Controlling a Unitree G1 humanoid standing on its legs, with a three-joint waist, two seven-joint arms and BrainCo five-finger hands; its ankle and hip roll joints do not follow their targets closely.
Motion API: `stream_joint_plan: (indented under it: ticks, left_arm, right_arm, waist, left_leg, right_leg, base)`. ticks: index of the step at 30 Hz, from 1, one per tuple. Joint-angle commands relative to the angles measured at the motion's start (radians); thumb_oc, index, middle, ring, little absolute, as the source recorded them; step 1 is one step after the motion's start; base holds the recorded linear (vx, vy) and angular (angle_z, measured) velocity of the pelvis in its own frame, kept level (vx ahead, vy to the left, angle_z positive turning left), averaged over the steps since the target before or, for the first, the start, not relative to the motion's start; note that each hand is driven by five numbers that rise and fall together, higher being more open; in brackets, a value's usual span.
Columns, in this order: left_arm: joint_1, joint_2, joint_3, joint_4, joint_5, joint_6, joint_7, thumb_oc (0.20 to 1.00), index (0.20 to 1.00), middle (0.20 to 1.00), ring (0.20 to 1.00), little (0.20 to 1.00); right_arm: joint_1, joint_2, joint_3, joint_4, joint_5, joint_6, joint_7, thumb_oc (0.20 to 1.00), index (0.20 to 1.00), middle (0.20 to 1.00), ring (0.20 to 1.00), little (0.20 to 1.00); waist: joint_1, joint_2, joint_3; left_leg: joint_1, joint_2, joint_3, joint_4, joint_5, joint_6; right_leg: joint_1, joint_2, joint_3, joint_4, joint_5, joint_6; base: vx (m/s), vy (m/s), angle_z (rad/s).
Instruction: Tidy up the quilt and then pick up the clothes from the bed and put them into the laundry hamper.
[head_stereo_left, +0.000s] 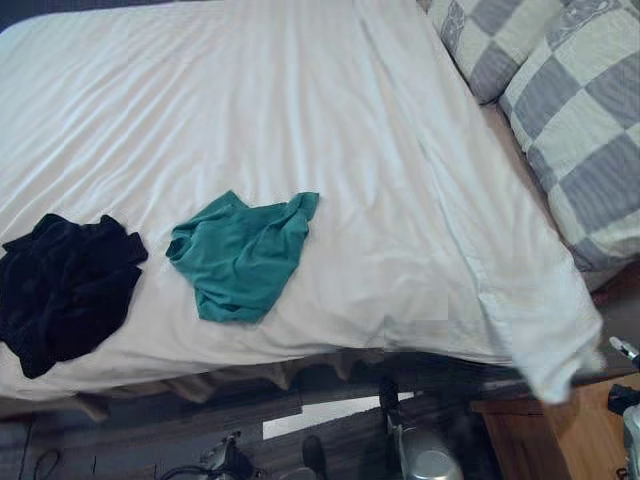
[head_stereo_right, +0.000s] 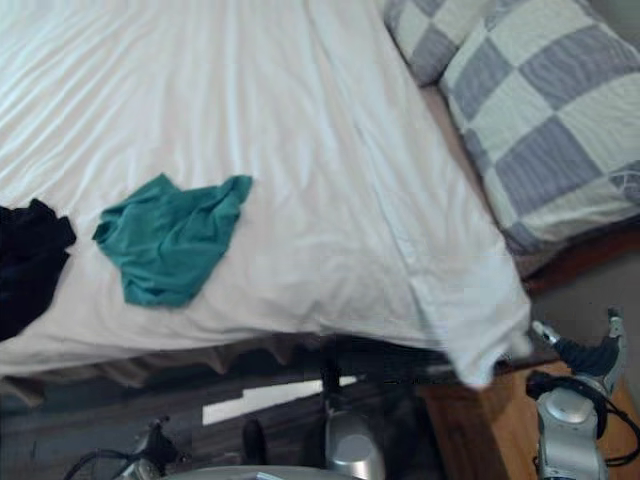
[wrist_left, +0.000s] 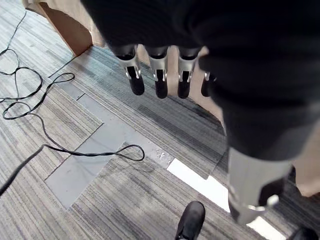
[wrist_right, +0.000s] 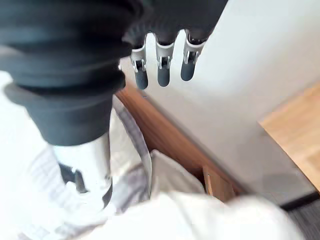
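Observation:
A white quilt (head_stereo_left: 300, 100) lies spread flat over the bed, and its near right corner (head_stereo_right: 480, 350) hangs off the bed's edge. On the quilt near the front edge lies a crumpled teal garment (head_stereo_left: 245, 255). A black garment (head_stereo_left: 65, 290) sits in a heap to its left. My right hand (head_stereo_right: 588, 357) is low beside the bed's right corner, just right of the hanging quilt corner; its fingers (wrist_right: 162, 65) are straight and hold nothing. My left hand (wrist_left: 160, 75) hangs over the floor below the bed's front edge, fingers straight and empty.
Two grey-and-white checked pillows (head_stereo_left: 580, 120) lie at the head of the bed, far right. A wooden nightstand (head_stereo_left: 560, 440) stands at the lower right by the bed's corner. Grey carpet floor (wrist_left: 100, 165) runs along the front of the bed.

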Motion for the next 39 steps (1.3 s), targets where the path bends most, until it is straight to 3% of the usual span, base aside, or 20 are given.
stream_joint_plan:
  ticks: [1, 5, 7, 10, 14, 16, 19, 20, 24, 27, 28, 29, 30, 32, 33, 34, 35, 37, 38, 39]
  left_arm:
    - [-0.072, 0.034, -0.066, 0.017, -0.035, 0.005, 0.027, 1.0, 1.0, 1.0, 1.0, 1.0]
    - [-0.11, 0.045, -0.109, -0.002, -0.056, -0.004, 0.035, 1.0, 1.0, 1.0, 1.0, 1.0]
    - [-0.139, 0.056, -0.165, -0.021, -0.079, -0.011, 0.049, 1.0, 1.0, 1.0, 1.0, 1.0]
    - [-0.151, 0.051, -0.172, -0.017, -0.091, -0.006, 0.06, 1.0, 1.0, 1.0, 1.0, 1.0]
    - [-0.16, 0.035, -0.148, 0.023, -0.099, 0.016, 0.077, 1.0, 1.0, 1.0, 1.0, 1.0]
    - [-0.159, 0.036, -0.15, 0.024, -0.099, 0.016, 0.077, 1.0, 1.0, 1.0, 1.0, 1.0]
    - [-0.138, 0.015, -0.112, 0.068, -0.059, 0.043, 0.077, 1.0, 1.0, 1.0, 1.0, 1.0]
    - [-0.138, 0.015, -0.112, 0.068, -0.059, 0.043, 0.077, 1.0, 1.0, 1.0, 1.0, 1.0]
    - [-0.095, 0.004, -0.09, 0.078, -0.03, 0.051, 0.07, 1.0, 1.0, 1.0, 1.0, 1.0]
    - [-0.092, 0.006, -0.082, 0.09, -0.019, 0.055, 0.063, 1.0, 1.0, 1.0, 1.0, 1.0]
    - [-0.102, 0.006, -0.083, 0.094, -0.025, 0.054, 0.064, 1.0, 1.0, 1.0, 1.0, 1.0]
    - [-0.124, 0.014, -0.086, 0.094, -0.04, 0.051, 0.062, 1.0, 1.0, 1.0, 1.0, 1.0]
    - [-0.133, 0.025, -0.085, 0.089, -0.052, 0.049, 0.059, 1.0, 1.0, 1.0, 1.0, 1.0]
    - [-0.13, 0.034, -0.077, 0.087, -0.065, 0.049, 0.061, 1.0, 1.0, 1.0, 1.0, 1.0]
    - [-0.116, 0.038, -0.059, 0.086, -0.081, 0.04, 0.058, 1.0, 1.0, 1.0, 1.0, 1.0]
    - [-0.116, 0.038, -0.059, 0.086, -0.081, 0.04, 0.058, 1.0, 1.0, 1.0, 1.0, 1.0]
    - [-0.096, 0.038, -0.037, 0.078, -0.081, 0.033, 0.054, 1.0, 1.0, 1.0, 1.0, 1.0]
    - [-0.093, 0.033, -0.026, 0.072, -0.096, 0.027, 0.055, 1.0, 1.0, 1.0, 1.0, 1.0]
    - [-0.11, 0.029, -0.015, 0.065, -0.135, 0.013, 0.063, 1.0, 1.0, 1.0, 1.0, 1.0]
    - [-0.119, 0.024, -0.005, 0.069, -0.162, 0.005, 0.071, 1.0, 1.0, 1.0, 1.0, 1.0]
  right_arm:
    - [-0.271, -0.196, 0.058, -0.002, -0.044, -0.033, -0.064, 0.2, 0.2, 0.2, 0.2, 0.2]
    - [-0.496, -0.31, 0.218, 0.166, -0.028, -0.022, -0.068, 0.2, 0.2, 0.2, 0.2, 0.2]
    - [-0.652, -0.353, 0.309, 0.394, 0.06, -0.02, -0.063, 0.2, 0.2, 0.2, 0.2, 0.2]
    - [-0.684, -0.339, 0.324, 0.523, 0.121, -0.027, -0.058, 0.2, 0.2, 0.2, 0.2, 0.2]
    - [-0.575, -0.199, 0.304, 0.701, 0.199, -0.016, -0.015, 0.2, 0.2, 0.2, 0.2, 0.2]
    - [-0.571, -0.197, 0.302, 0.699, 0.199, -0.016, -0.015, 0.2, 0.2, 0.2, 0.2, 0.2]
    - [-0.327, 0.038, 0.283, 0.763, 0.207, -0.002, 0.053, 0.2, 0.2, 0.2, 0.2, 0.2]
    - [-0.327, 0.038, 0.283, 0.763, 0.207, -0.002, 0.053, 0.2, 0.2, 0.2, 0.2, 0.2]
    - [-0.131, 0.199, 0.298, 0.831, 0.236, -0.001, 0.146, 0.2, 0.2, 0.2, 0.2, 0.2]
    - [-0.061, 0.263, 0.335, 0.922, 0.202, 0.022, 0.2, 0.2, 0.2, 0.2, 0.2, 0.2]
    - [-0.056, 0.274, 0.354, 0.944, 0.192, 0.029, 0.211, 0.796, 0.796, 0.796, 0.796, 0.796]
    - [-0.062, 0.288, 0.389, 0.973, 0.17, 0.038, 0.233, 1.0, 1.0, 1.0, 1.0, 1.0]
    - [-0.071, 0.295, 0.429, 0.988, 0.137, 0.031, 0.249, 1.0, 1.0, 1.0, 1.0, 1.0]
    - [-0.079, 0.29, 0.443, 0.985, 0.128, 0.026, 0.255, 1.0, 1.0, 1.0, 1.0, 1.0]
    - [-0.108, 0.29, 0.479, 0.975, 0.091, 0.027, 0.274, 1.0, 1.0, 1.0, 1.0, 1.0]
    - [-0.109, 0.291, 0.479, 0.975, 0.091, 0.027, 0.274, 1.0, 1.0, 1.0, 1.0, 1.0]
    - [-0.132, 0.27, 0.498, 0.964, 0.069, 0.026, 0.274, 1.0, 1.0, 1.0, 1.0, 1.0]
    - [-0.152, 0.249, 0.509, 0.955, 0.061, 0.027, 0.276, 1.0, 1.0, 1.0, 1.0, 1.0]
    - [-0.191, 0.22, 0.523, 0.951, 0.055, 0.027, 0.276, 1.0, 1.0, 1.0, 1.0, 1.0]
    - [-0.23, 0.186, 0.518, 0.948, 0.047, 0.029, 0.269, 1.0, 1.0, 1.0, 1.0, 1.0]
  waist:
    - [0.071, 0.019, 0.062]
    - [0.097, 0.042, 0.104]
    - [0.122, 0.071, 0.14]
    - [0.121, 0.089, 0.161]
    - [0.115, 0.092, 0.187]
    - [0.115, 0.09, 0.186]
    - [0.083, 0.065, 0.157]
    - [0.083, 0.065, 0.157]
    - [0.047, 0.032, 0.097]
    - [0.027, 0.007, 0.073]
    - [0.024, -0.002, 0.074]
    - [0.027, -0.003, 0.077]
    - [0.036, 0.009, 0.079]
    - [0.046, 0.015, 0.073]
    - [0.08, 0.0, 0.054]
    - [0.079, 0.001, 0.053]
    - [0.106, -0.005, 0.039]
    - [0.118, -0.004, 0.047]
    - [0.131, -0.001, 0.063]
    - [0.139, 0.001, 0.075]
  left_leg:
    - [-0.027, 0.057, 0.016, 0.001, -0.01, -0.057]
    - [-0.066, 0.046, 0.006, 0.001, 0.012, -0.06]
    - [-0.102, 0.036, 0.002, 0.014, 0.028, -0.064]
    - [-0.132, 0.035, 0.0, 0.037, 0.026, -0.066]
    - [-0.154, 0.04, -0.009, 0.094, 0.006, -0.058]
    - [-0.155, 0.04, -0.01, 0.096, 0.005, -0.058]
    - [-0.106, 0.035, -0.005, 0.089, -0.03, -0.046]
    - [-0.106, 0.035, -0.005, 0.089, -0.03, -0.046]
    - [-0.033, 0.018, 0.009, 0.019, -0.026, -0.034]
    - [-0.015, 0.01, 0.015, 0.001, -0.027, -0.032]
    - [-0.013, 0.009, 0.021, 0.001, -0.026, -0.031]
    - [-0.01, 0.018, 0.021, 0.001, -0.02, -0.023]
    - [-0.01, 0.024, 0.027, 0.001, -0.009, -0.012]
    - [-0.014, 0.024, 0.036, 0.001, -0.004, -0.006]
    - [-0.012, -0.003, 0.047, 0.001, -0.009, -0.005]
    - [-0.013, -0.002, 0.046, 0.001, -0.007, -0.006]
    - [-0.046, -0.034, 0.033, 0.08, -0.024, 0.0]
    - [-0.099, -0.046, 0.03, 0.171, -0.04, -0.008]
    - [-0.169, -0.057, 0.031, 0.264, -0.045, -0.038]
    - [-0.239, -0.033, 0.016, 0.358, -0.004, -0.097]
  right_leg:
    - [0.006, -0.072, 0.031, 0.115, -0.181, 0.123]
    - [-0.026, -0.076, 0.04, 0.125, -0.182, 0.118]
    - [-0.056, -0.082, 0.038, 0.145, -0.183, 0.116]
    - [-0.079, -0.084, 0.034, 0.167, -0.191, 0.115]
    - [-0.093, -0.076, 0.028, 0.215, -0.214, 0.107]
    - [-0.092, -0.076, 0.028, 0.216, -0.215, 0.107]
    - [-0.042, -0.082, 0.013, 0.198, -0.215, 0.114]
    - [-0.042, -0.082, 0.013, 0.198, -0.215, 0.114]
    - [0.002, -0.09, 0.019, 0.15, -0.173, 0.133]
    - [-0.009, -0.098, 0.035, 0.185, -0.112, 0.162]
    - [-0.017, -0.1, 0.038, 0.206, -0.097, 0.17]
    - [-0.031, -0.086, 0.032, 0.268, -0.115, 0.166]
    - [-0.027, -0.043, 0.022, 0.383, -0.19, 0.142]
    - [-0.033, -0.015, 0.017, 0.445, -0.21, 0.133]
    - [0.076, -0.01, -0.056, 0.331, -0.283, 0.1]
    - [0.077, -0.009, -0.057, 0.326, -0.279, 0.099]
    - [0.14, -0.015, -0.056, 0.179, -0.292, 0.083]
    - [0.149, -0.027, -0.049, 0.144, -0.286, 0.078]
    - [0.153, -0.048, -0.052, 0.119, -0.281, 0.071]
    - [0.162, -0.075, -0.063, 0.094, -0.282, 0.062]
  base:
    - [-0.1, -0.031, -0.18]
    - [-0.07, -0.034, -0.03]
    - [-0.07, 0.001, 0.2]
    - [-0.04, -0.007, 0.29]
    - [-0.01, -0.006, 0.14]
    - [0.0, 0.0, 0.0]
    - [0.07, 0.065, 0.13]
    - [0.08, 0.089, 0.23]
    - [0.07, 0.128, -0.04]
    - [0.0, 0.136, -0.15]
    - [-0.13, 0.148, -0.26]
    - [-0.2, 0.176, -0.34]
    - [-0.17, 0.125, -0.24]
    - [-0.07, 0.075, -0.19]
    - [-0.01, 0.033, -0.2]
    - [0.04, -0.038, -0.55]
    - [-0.04, -0.006, -0.48]
    - [-0.09, 0.032, -0.15]
    - [-0.24, 0.181, 0.57]
    - [-0.27, 0.298, 0.73]
